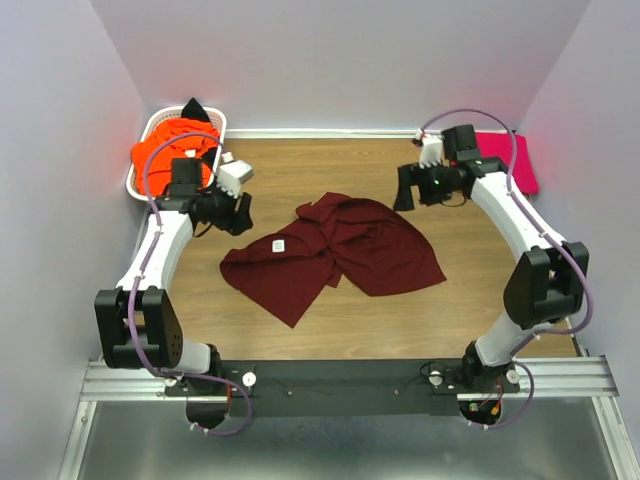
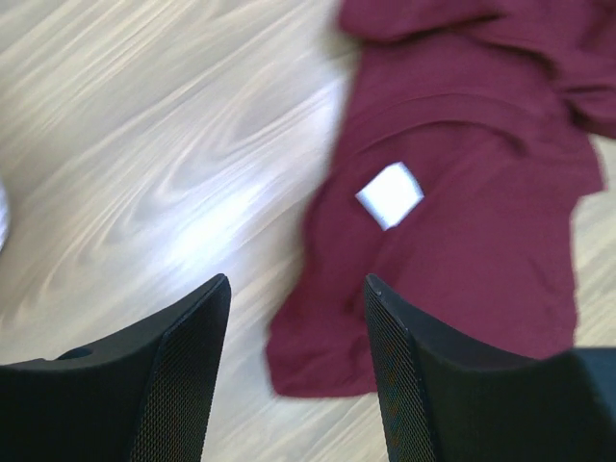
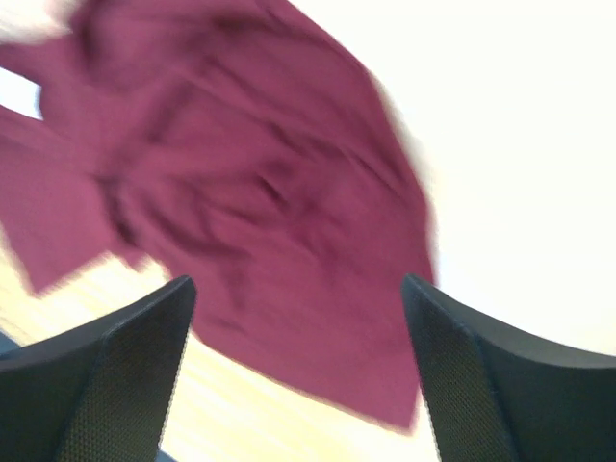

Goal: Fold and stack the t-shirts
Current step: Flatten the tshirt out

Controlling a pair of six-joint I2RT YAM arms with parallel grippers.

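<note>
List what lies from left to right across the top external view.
white basket → left gripper → maroon t-shirt → right gripper → pink t-shirt

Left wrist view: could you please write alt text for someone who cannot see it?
A crumpled maroon t-shirt with a white tag lies on the wooden table, filling the right side. The left gripper hangs open and empty in front.

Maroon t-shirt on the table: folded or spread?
Spread but crumpled, not folded: the dark maroon cloth t-shirt lies rumpled on the wooden table, white label exposed.
</note>
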